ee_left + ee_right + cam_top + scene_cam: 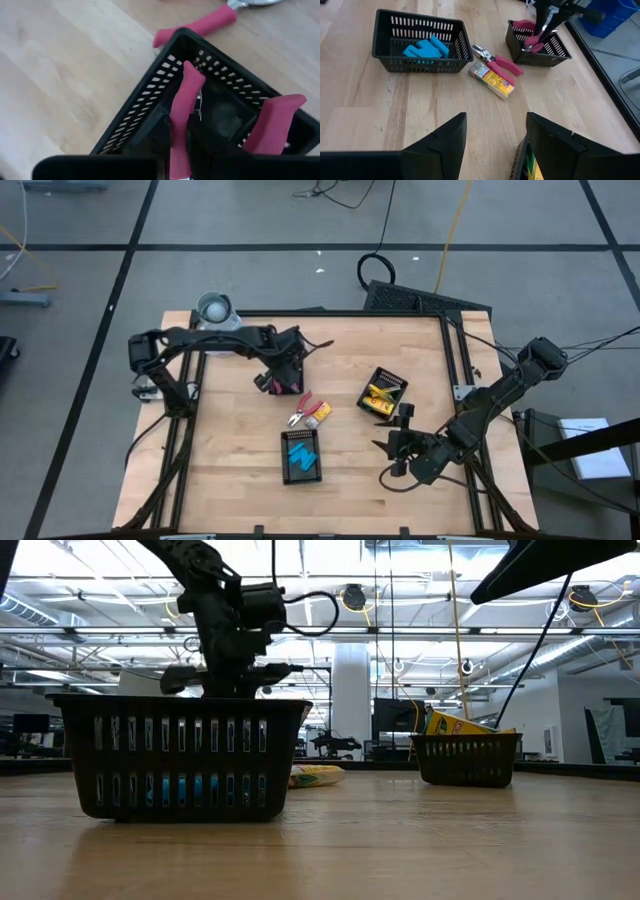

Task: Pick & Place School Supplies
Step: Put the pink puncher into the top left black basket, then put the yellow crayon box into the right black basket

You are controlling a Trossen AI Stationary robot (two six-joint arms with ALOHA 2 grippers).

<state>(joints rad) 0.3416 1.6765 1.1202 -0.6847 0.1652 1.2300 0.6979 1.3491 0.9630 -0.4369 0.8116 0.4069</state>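
Observation:
My left gripper (281, 375) hangs over a small black slotted tray (150, 105) near the table's far left and is shut on red-handled pliers (186, 95). The tool's second red handle (274, 124) spreads out inside the tray. Another pair of red-handled pliers (300, 409) lies on the table beside a yellow block (320, 413). Light-blue pieces (425, 47) lie in a black tray (301, 457). Yellow blocks (381, 393) fill a third tray. My right gripper (495, 145) is open, well above the table at the near right, touching nothing. My left gripper pinches one red handle (184, 112) of the pliers between its two fingers (159, 137), which come from above and point down into the tray. The handle runs along the fingers. The tool's other handle sits inside the tray; whether the tool rests on the tray floor cannot be told.
A grey-white round cup (215, 308) stands at the table's far left corner. The tray of yellow blocks (529, 167) is just beyond my right gripper. Bare wood lies between the trays and along the near edge (230, 480).

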